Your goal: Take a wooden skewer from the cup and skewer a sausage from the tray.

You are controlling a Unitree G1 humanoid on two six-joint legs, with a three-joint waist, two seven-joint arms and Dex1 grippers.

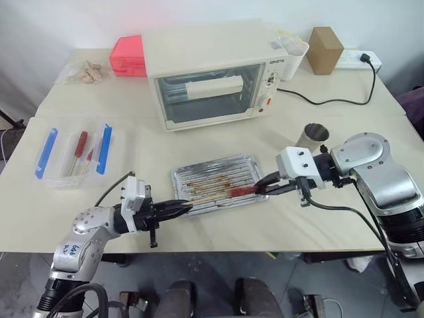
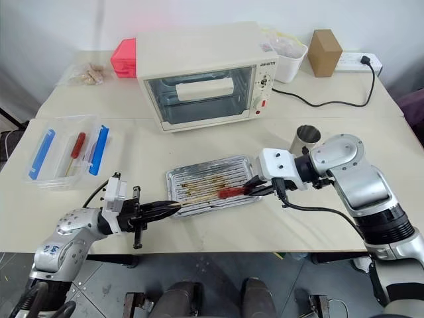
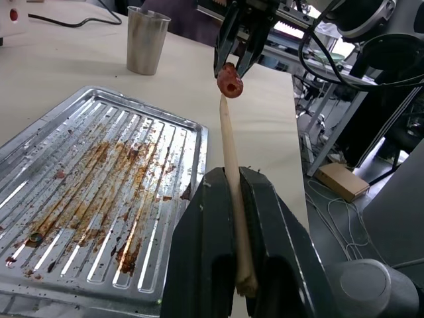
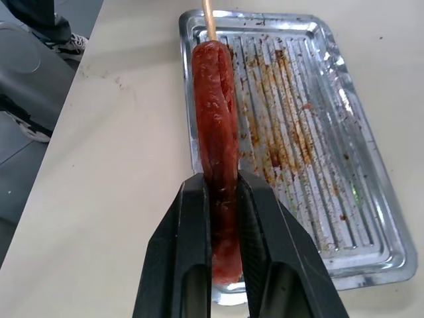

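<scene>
My left gripper (image 1: 185,207) is shut on the wooden skewer (image 1: 209,199), which points level to the right over the tray (image 1: 199,173). My right gripper (image 1: 262,185) is shut on the red sausage (image 1: 242,191) and holds it lengthwise just above the tray's right part. In the left wrist view the skewer (image 3: 232,165) runs from between my fingers up to the sausage's round end (image 3: 229,81), and its tip meets that end. The right wrist view shows the sausage (image 4: 215,112) clamped between my fingers, with the skewer (image 4: 207,20) at its far end. The steel cup (image 1: 315,136) stands behind the right gripper.
A cream toaster oven (image 1: 212,76) stands behind the tray. A clear plastic box (image 1: 73,152) with blue latches lies at the left. A red box (image 1: 129,56), a white container (image 1: 291,56), a cardboard box (image 1: 324,50) and a power strip (image 1: 361,59) with its black cable line the back.
</scene>
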